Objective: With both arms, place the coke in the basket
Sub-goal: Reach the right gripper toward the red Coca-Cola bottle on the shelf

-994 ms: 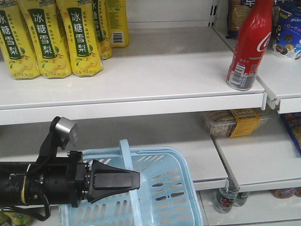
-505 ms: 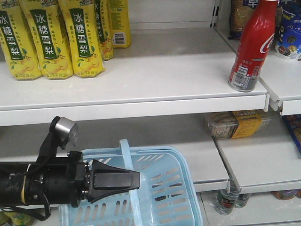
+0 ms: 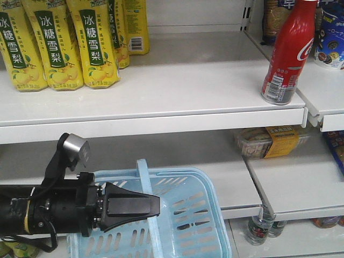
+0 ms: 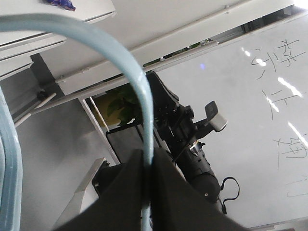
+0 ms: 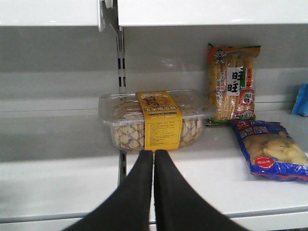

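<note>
The coke (image 3: 287,54) is a tall slim red can with white script. It stands upright at the right end of the upper white shelf. The light blue basket (image 3: 188,215) hangs at the bottom centre, below the second shelf. My left gripper (image 3: 156,206) is shut on the basket's hoop handle (image 3: 148,199); the left wrist view shows the handle (image 4: 115,53) pinched between the black fingers. My right gripper (image 5: 154,153) is shut and empty. It points at a clear snack box (image 5: 154,118) on a lower shelf. It does not show in the front view.
Yellow pear-drink bottles (image 3: 54,43) stand at the upper shelf's left. A snack box (image 3: 266,141) lies on the middle shelf. A tall orange snack bag (image 5: 232,84) and a blue one (image 5: 269,150) lie to the box's right. Small bottles (image 3: 258,228) sit below.
The front view shifted slightly about a second ago, moving the coke and shelves a little right and down in frame. The left gripper and basket have stayed put.
</note>
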### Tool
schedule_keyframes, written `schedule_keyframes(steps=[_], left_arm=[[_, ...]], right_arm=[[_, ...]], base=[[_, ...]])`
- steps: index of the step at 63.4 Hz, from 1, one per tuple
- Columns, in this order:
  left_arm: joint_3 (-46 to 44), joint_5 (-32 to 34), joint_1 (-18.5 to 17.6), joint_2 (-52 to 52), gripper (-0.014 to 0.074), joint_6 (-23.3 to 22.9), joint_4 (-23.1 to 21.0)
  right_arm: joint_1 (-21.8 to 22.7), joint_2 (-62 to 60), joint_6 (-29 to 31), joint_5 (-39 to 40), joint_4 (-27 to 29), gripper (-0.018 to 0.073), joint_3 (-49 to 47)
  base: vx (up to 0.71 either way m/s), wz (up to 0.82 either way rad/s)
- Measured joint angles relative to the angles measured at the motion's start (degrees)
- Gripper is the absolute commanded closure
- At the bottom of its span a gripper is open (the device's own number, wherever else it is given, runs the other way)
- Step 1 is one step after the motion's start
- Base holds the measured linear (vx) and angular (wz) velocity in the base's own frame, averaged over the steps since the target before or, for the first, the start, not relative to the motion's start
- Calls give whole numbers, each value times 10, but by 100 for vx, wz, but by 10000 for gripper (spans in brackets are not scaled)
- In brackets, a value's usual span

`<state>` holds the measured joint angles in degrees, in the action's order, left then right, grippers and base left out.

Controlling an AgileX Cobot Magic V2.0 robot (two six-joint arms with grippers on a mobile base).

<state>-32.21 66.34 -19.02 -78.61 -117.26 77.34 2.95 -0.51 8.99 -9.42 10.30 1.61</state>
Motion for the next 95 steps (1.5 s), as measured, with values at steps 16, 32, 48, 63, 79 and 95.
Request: schedule_keyframes(steps=[16, 32, 48, 63, 79, 95], left_arm=[[0, 0, 0, 0, 604, 0, 0], [0, 0, 0, 0, 604, 0, 0], [0, 0, 0, 0, 604, 0, 0], [0, 0, 0, 0, 604, 0, 0], [0, 0, 0, 0, 604, 0, 0], [0, 0, 0, 0, 604, 0, 0]], right_arm=[[0, 0, -45, 5, 87, 564, 0], [0, 0, -108, 94, 317, 564, 0], [-1, 0, -117, 198, 436, 564, 0], [-7, 0, -71, 51, 343, 546, -88], [-7, 53, 106, -117, 285, 173, -269], [-7, 136, 249, -117, 317, -169, -311]], base=[[0, 0], [0, 0], [0, 0], [0, 0], [0, 0], [0, 0]])
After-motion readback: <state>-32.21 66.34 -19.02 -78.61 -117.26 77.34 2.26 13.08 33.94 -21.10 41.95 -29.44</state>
